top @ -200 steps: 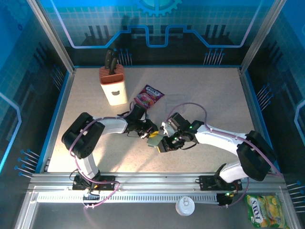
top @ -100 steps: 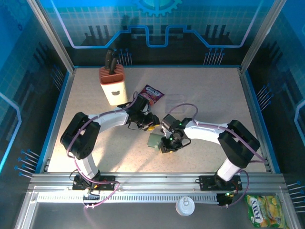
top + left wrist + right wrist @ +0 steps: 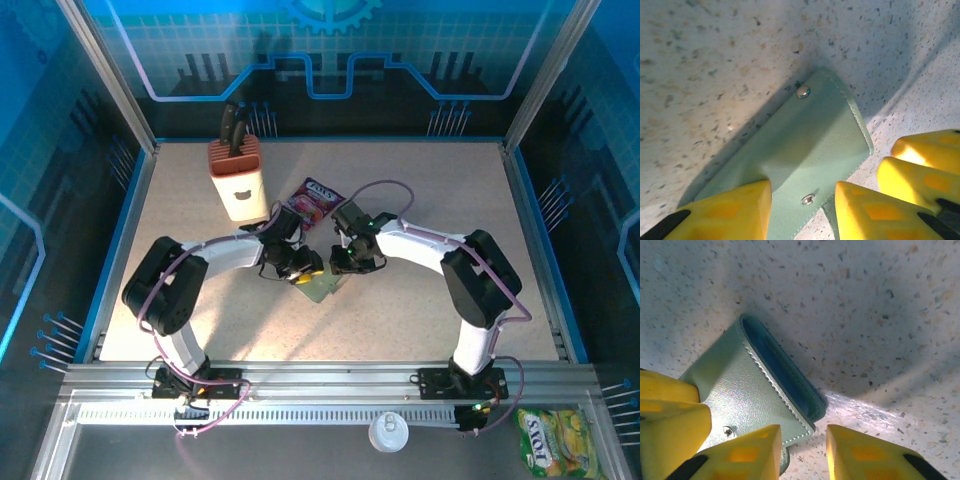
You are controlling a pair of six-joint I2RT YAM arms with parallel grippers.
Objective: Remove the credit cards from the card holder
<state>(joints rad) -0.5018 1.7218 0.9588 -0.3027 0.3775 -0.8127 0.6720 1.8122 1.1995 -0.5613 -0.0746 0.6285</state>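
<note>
**Both grippers meet at the folded card holder, mid-table**

The grey-green card holder [image 3: 322,288] lies folded on the speckled table [image 3: 430,310], near its middle and a little nearer the arms than the pink-purple snack packet [image 3: 315,197]. The knife block [image 3: 237,180] stands well apart at the far left.

The left gripper [image 3: 303,272] comes at the holder from the left and the right gripper [image 3: 345,265] from the right, their tips just beside each other.

In the left wrist view, two snap studs [image 3: 803,91] show on the holder's outer face. The yellow fingers [image 3: 735,210] stand apart with the holder's near edge running between them. One overlaps the leather; whether it presses cannot be told.

In the right wrist view, the holder's fold edge shows a dark blue-grey lining. That gripper's fingers [image 3: 865,450] are also apart: one sits at the holder's corner and the other is clear of it, over bare table.
</note>
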